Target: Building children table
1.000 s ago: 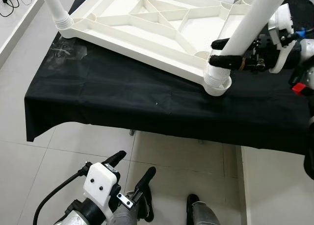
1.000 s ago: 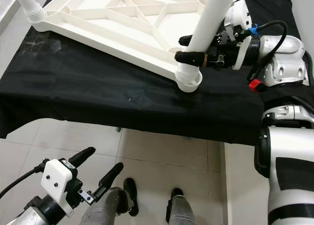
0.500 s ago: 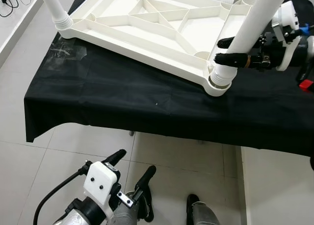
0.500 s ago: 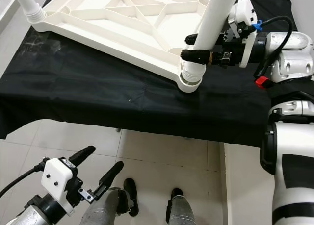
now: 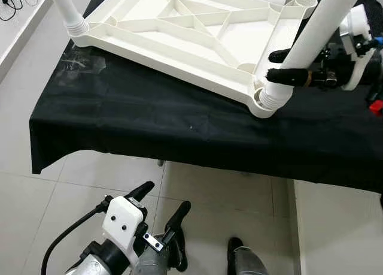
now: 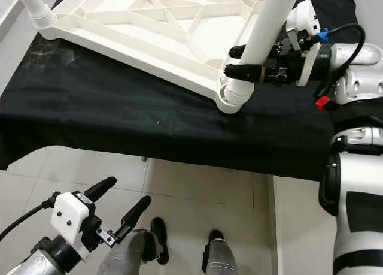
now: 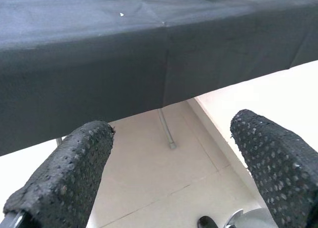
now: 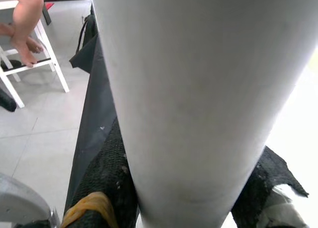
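My right gripper (image 6: 236, 59) clamps the table leg (image 6: 267, 24); I'd steady it upright over the five-o'clock socket (image 6: 230, 96).

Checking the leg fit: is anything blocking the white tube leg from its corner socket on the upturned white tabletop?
Nothing visible. The right gripper grips the white tube leg, whose ribbed end already sits in the corner socket of the upturned white tabletop.

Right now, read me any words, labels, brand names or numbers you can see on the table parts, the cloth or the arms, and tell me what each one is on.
No readable text in any view.
White tabletop: plain ribbed plastic, no lettering.
White leg held by the right end effector: unmarked.
Black cloth: only pale scuffs, no print.
Left end effector: plain white housing, no label.
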Robot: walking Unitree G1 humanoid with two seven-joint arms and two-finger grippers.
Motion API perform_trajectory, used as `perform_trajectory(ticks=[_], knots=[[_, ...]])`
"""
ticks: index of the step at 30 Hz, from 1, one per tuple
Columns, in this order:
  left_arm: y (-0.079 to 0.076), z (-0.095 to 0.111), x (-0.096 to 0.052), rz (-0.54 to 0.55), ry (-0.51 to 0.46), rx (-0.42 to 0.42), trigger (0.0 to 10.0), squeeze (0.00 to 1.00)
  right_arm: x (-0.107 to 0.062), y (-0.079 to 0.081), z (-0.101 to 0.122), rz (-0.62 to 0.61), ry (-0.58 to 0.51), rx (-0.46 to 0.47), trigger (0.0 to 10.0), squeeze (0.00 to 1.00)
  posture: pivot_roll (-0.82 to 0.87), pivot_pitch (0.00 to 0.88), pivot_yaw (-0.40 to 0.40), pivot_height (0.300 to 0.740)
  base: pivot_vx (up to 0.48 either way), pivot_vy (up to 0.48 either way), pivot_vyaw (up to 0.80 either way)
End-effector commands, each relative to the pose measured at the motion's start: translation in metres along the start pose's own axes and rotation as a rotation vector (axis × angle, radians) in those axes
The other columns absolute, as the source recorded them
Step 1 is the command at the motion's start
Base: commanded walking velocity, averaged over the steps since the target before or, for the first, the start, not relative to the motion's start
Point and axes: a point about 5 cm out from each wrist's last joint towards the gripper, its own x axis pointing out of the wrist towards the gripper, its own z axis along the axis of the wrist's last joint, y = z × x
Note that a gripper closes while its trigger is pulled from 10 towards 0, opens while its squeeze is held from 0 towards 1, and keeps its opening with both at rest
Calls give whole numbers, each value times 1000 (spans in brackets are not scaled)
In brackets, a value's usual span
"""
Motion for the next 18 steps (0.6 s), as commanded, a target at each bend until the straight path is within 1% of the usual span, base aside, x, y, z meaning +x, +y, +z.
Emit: perform_trajectory(ticks=[1,4,8,18], knots=[[-1,-6,-3,-1,36,-2,10000,0,5,6,-20,21,51,53,10000,0,82,411,53,740,0,0,0],[-2,-6,-3,1,35,0,10000,0,12,5,-22,-1,79,46,10000,0,82,405,46,740,0,0,0],[-3,-6,-3,3,32,0,10000,0,16,3,-23,-29,103,43,10000,0,82,406,42,740,0,0,0],[-4,-6,-3,6,30,-2,10000,0,13,1,-21,-36,115,45,10000,0,78,409,38,740,0,0,0]])
